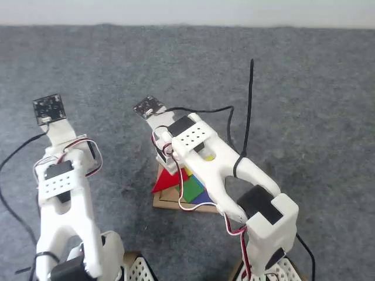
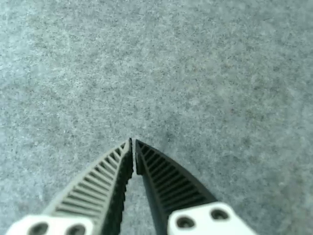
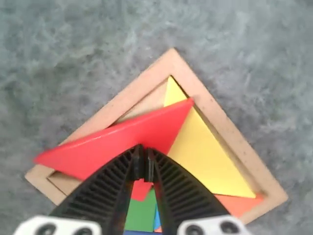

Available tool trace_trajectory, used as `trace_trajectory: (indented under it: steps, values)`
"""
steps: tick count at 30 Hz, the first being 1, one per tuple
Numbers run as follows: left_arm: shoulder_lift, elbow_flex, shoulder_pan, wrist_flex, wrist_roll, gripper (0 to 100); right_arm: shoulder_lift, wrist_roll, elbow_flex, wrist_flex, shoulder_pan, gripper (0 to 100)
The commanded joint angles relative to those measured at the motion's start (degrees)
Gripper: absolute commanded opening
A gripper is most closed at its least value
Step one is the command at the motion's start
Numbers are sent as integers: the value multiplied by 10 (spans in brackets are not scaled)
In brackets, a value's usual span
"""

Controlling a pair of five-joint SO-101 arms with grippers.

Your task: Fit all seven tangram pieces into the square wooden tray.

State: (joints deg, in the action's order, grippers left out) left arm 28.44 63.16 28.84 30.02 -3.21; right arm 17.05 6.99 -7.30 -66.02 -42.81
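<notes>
The right fingers (image 3: 107, 191) pinch the smooth red triangle (image 3: 122, 142), which lies slanted across the rim of the square wooden tray (image 3: 142, 84) and over the flat yellow triangle (image 3: 205, 156). The ribbed left fingers (image 2: 105, 181) are clenched and empty above the fuzzy grey desk (image 2: 195, 73).

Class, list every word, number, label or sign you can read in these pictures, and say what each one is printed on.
No text can be read in any view.
The red triangle, yellow triangle and wooden tray are plain, with no print.
Any marks on the left arm's circuit board and the right arm's circuit board are too small to read.
</notes>
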Motion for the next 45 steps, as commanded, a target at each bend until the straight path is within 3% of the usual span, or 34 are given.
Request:
trace_trajectory:
  steps: [1, 4, 11, 19, 24, 35, 45]
  values:
    - [6, -24, 0, -12, -6, 13, 3, 29, 11, -4, 7, 23]
    - [6, -24, 0, -12, -6, 13, 3, 33, 11, 5, 0, 23]
    - [6, -24, 0, -12, -6, 13, 3, 127, 11, 35, 0, 23]
    - [6, -24, 0, -12, -6, 13, 3, 146, 11, 36, 0, 23]
    - [6, -24, 0, -12, -6, 13, 3, 224, 10, 15, -7, 23]
    - [6, -25, 2, -11, -10, 13, 2, 312, -45, 59, -34, 23]
    - [6, -25, 2, -11, -10, 13, -24, 320, -44, 56, -15, 23]
